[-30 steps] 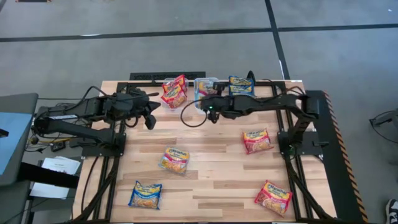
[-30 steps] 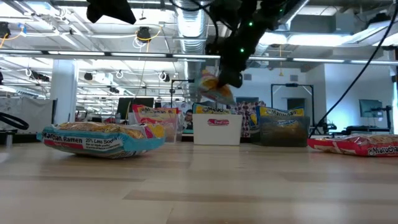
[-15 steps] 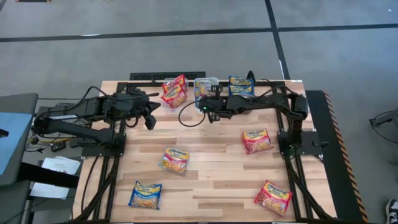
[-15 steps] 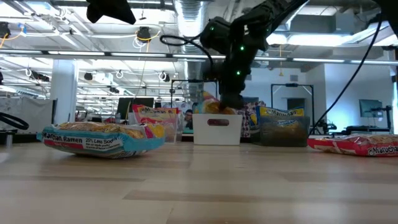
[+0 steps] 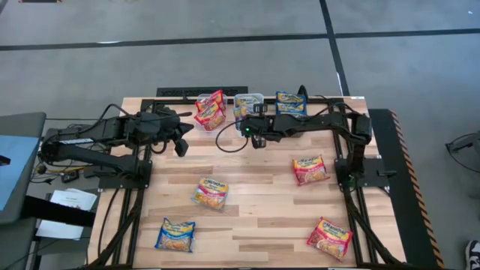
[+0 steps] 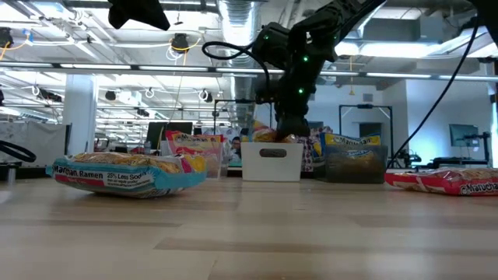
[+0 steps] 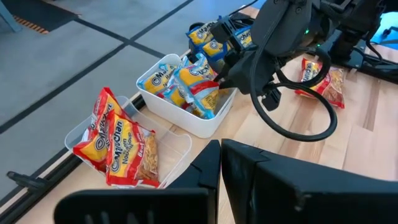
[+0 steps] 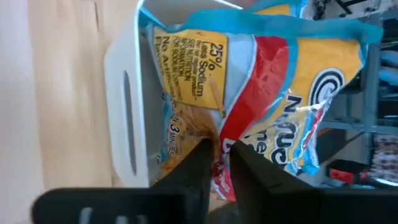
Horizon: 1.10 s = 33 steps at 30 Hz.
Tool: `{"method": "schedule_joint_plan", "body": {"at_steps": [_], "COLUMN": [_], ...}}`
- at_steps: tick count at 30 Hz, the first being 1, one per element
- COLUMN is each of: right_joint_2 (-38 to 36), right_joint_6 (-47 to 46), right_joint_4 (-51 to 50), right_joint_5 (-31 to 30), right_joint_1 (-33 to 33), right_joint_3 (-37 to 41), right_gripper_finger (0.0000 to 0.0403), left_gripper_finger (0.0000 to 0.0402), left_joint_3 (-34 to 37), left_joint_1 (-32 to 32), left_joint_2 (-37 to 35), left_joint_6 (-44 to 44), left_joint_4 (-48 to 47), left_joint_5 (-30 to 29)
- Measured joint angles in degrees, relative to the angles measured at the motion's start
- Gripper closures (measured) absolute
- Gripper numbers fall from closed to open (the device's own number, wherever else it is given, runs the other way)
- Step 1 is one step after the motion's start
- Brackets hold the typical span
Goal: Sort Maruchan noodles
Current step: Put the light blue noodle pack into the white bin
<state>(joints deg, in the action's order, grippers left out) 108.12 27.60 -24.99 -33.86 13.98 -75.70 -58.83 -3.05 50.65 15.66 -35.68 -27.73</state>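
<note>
The right end effector pinches a light-blue "25% Less Sodium" Maruchan packet in the white bin; the left end effector is clenched.

- The wooden table holds four loose noodle packets.
- Three bins sit along its far edge.

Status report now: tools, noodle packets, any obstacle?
Right tool over white bin, pinching light-blue packet. Left tool shut, waiting. Nothing blocking.
</note>
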Motion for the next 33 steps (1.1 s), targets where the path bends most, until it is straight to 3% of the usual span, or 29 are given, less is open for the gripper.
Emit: {"method": "schedule_joint_plan", "body": {"at_steps": [10,21,24,30,33], "right_joint_2": [-0.48,-7.47,-10.05,-9.27,-7.67], "right_joint_6": [-2.69,-9.91,-12.67,-20.57,-23.15], "right_joint_4": [-1.95,-8.05,-7.01,-0.16,-0.22], "right_joint_5": [1.0,1.77,7.98,26.77,29.01], "right_joint_1": [0.0,-0.35,0.08,3.65,5.4], "right_joint_3": [0.0,-0.02,0.0,-0.04,0.13], "right_gripper_finger": [0.0251,0.0247,0.0248,0.0248,0.0248], "left_gripper_finger": [0.0402,0.0401,0.0401,0.0401,0.0401], "left_joint_3": [0.0,0.0,0.0,0.0,0.0], "left_joint_1": [0.0,0.02,0.02,0.02,0.02], "left_joint_2": [0.0,-0.01,0.0,-0.02,-0.02], "left_joint_6": [-0.02,-0.02,-0.02,-0.02,-0.04], "left_joint_4": [-0.01,-0.09,-0.11,-0.07,-0.07], "left_joint_5": [0.45,0.44,0.46,0.48,0.49]}}
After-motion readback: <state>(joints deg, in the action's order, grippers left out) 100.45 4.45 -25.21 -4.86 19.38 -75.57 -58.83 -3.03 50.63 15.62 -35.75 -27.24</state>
